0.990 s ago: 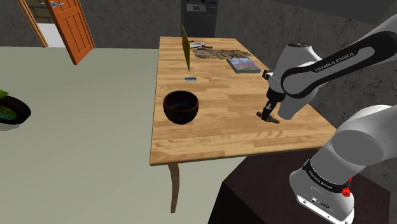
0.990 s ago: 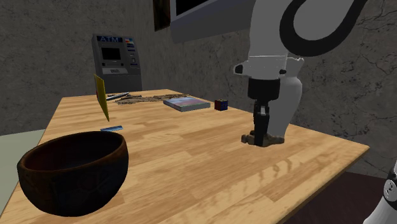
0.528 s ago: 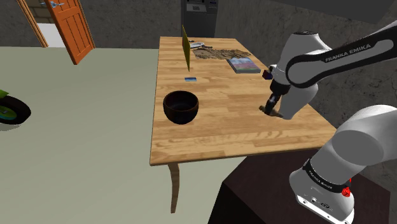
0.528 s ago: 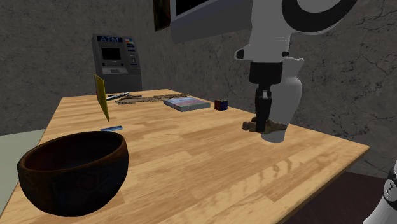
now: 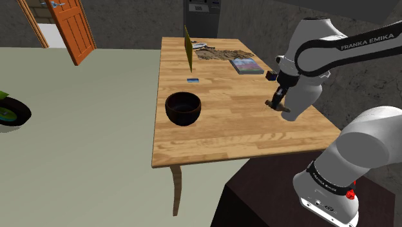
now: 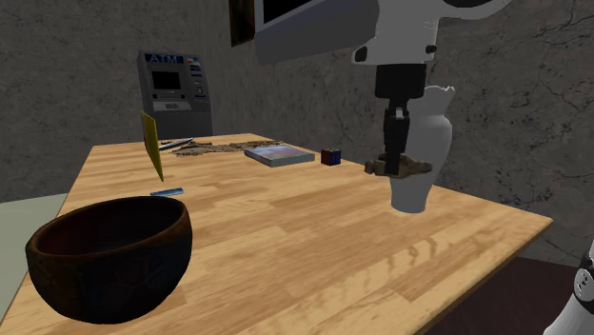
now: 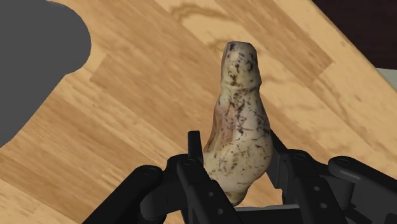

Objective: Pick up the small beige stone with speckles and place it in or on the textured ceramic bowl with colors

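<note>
- Your arm rises from the stand at the shoulder view's 4 o'clock corner, elbows over, and sends its forearm toward 9 o'clock, above the table's (image 5: 219, 132) near end.
- The wrist is turned down, so the black gripper (image 5: 277, 102) hangs nearly plumb over the wood; in the second exterior view it drops straight from 12 o'clock (image 6: 392, 160).
- The fingers (image 7: 193, 153) are clamped on the speckled beige stone (image 7: 238, 133), one on each flank of its broad end, and its narrow end juts out past them.
- You have the stone (image 6: 401, 168) up off the table, with bare planks beneath it.
- The dark bowl (image 5: 183, 107) sits upright on the table, well apart from the gripper at roughly 9 o'clock in the shoulder view, and at 8 o'clock in the second exterior view (image 6: 109, 252).
- At about 11 o'clock from the gripper in the shoulder view lie a Rubik's cube (image 5: 271, 75) and a book (image 5: 246, 65).
- The cube (image 6: 330, 157) sits just beside the book (image 6: 279, 154), and an ATM (image 6: 171, 90) stands past the table's far end.
</note>
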You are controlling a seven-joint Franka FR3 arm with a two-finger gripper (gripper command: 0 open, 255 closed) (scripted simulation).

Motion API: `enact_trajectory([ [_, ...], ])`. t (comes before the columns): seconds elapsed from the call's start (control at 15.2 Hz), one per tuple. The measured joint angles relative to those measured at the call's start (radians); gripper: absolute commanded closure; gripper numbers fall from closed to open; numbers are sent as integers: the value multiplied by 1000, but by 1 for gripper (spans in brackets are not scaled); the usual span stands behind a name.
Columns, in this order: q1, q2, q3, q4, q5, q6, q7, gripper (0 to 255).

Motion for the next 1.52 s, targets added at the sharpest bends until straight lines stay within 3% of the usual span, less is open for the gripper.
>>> enact_trajectory([
  [0.66,7,-72,14,97,19,-169,-10,255],
  [1.52,145,311,198,386,142,-89,218,255],
])
